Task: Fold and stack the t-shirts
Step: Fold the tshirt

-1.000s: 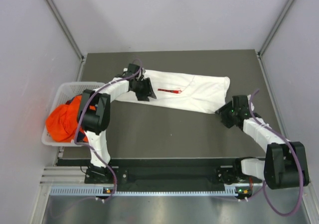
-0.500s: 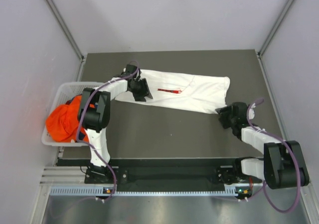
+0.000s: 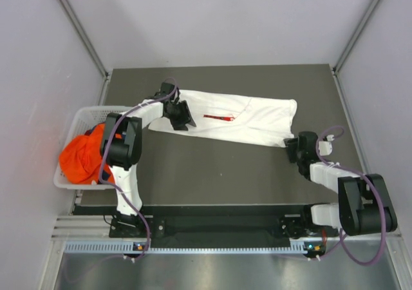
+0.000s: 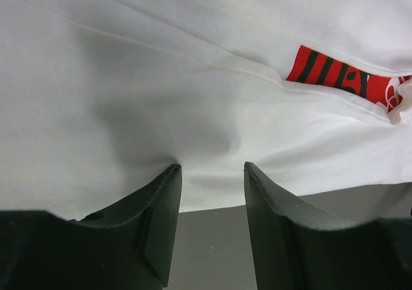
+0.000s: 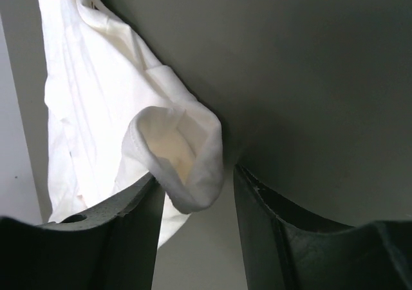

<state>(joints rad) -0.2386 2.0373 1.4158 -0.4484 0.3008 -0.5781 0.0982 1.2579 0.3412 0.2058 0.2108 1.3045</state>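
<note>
Currently, white t-shirt (image 3: 257, 116) flat, left gripper (image 4: 212, 167) at edge, right gripper (image 5: 195, 172) straddling sleeve (image 5: 174, 145)

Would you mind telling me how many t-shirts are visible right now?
2: a white t-shirt laid across the table, and an orange t-shirt bundled in the basket at left. More may lie hidden beneath it.

Table (image 3: 212, 171): near half open between the arms, a free lane from left to right. White shirt (image 3: 257, 116) spans the far middle, with a bare strip beyond it. Basket (image 3: 78, 117), heaped with an orange shirt (image 3: 78, 158), blocks the left edge. Walls (image 3: 212, 26) box in the left, right and far sides.
</note>
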